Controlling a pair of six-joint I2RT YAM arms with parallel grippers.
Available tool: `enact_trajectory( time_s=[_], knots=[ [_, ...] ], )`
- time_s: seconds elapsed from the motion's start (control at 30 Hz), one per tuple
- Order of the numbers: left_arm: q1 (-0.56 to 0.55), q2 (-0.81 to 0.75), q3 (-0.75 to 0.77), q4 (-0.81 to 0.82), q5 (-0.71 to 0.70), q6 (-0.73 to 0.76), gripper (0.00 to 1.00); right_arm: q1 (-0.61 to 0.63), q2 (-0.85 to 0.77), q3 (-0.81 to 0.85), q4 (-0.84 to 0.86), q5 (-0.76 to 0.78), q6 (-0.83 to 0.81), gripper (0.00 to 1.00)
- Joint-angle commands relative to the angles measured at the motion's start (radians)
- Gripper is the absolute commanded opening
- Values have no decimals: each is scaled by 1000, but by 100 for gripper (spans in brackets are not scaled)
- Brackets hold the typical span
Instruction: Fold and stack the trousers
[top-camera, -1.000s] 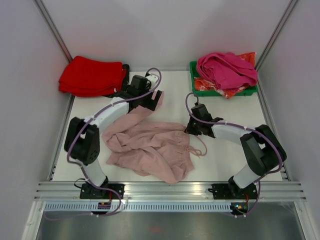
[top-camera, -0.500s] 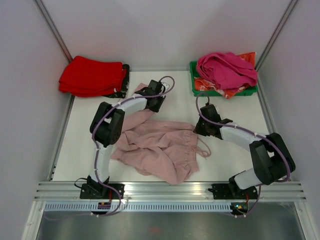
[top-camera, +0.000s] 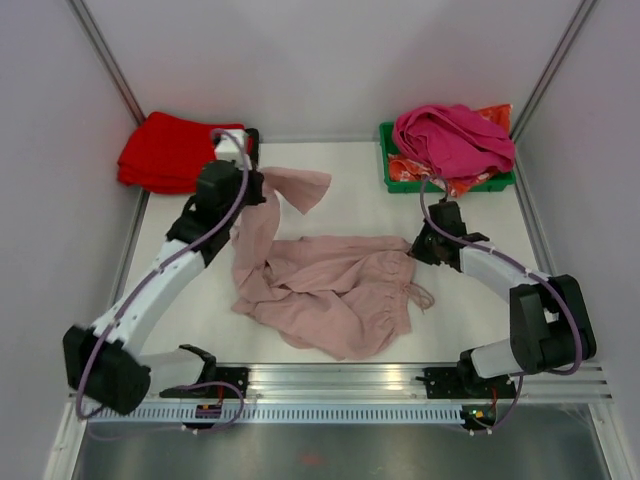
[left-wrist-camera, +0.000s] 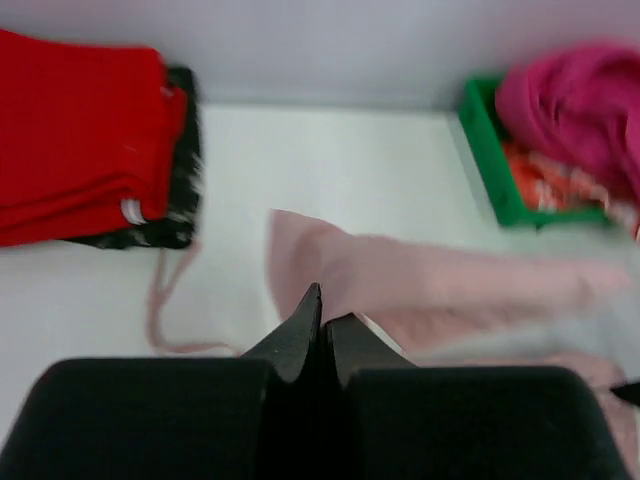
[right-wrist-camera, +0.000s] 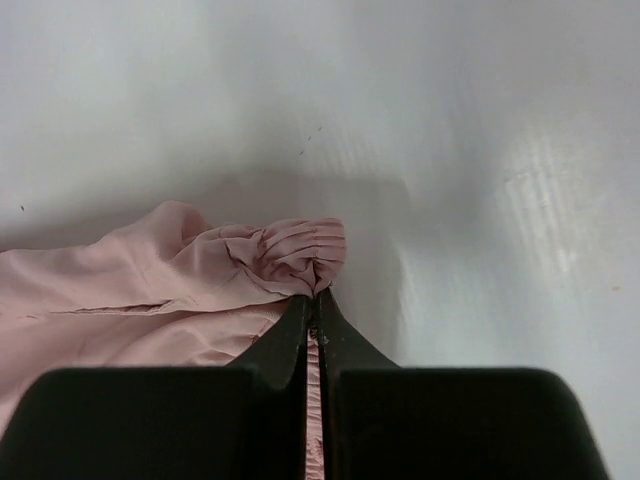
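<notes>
The left end effector (left-wrist-camera: 321, 303) is pressed together on one leg of the trousers (top-camera: 330, 290), and the leg is held near the far left of the counter (top-camera: 370, 200), close to the red garments (top-camera: 165, 150). The right end effector (right-wrist-camera: 316, 297) is pressed together on the gathered waistband at the right. The remaining fabric is spread, crumpled, across the counter's middle between the two arms.
</notes>
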Motion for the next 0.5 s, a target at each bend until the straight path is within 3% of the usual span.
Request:
enact_trajectory(
  time_s=[0.0,0.13,0.27,0.37,0.47],
  knots=[
    [66,-196,-126,20,-229,-185,2,-50,-54,73,-12,19,-45,0],
    [134,-420,-296,-62,-469,-354,2,-111,-57,133,-59,29,-75,0],
    [220,-575,-449,-136,-510,-500,2,-205,-22,201,-96,19,-100,0],
    [301,-559,-477,-200,-522,-621,2,-269,24,254,-113,2,-112,0],
    [402,-473,-477,-338,-515,-838,2,-315,35,284,-119,2,-125,0]
  ],
)
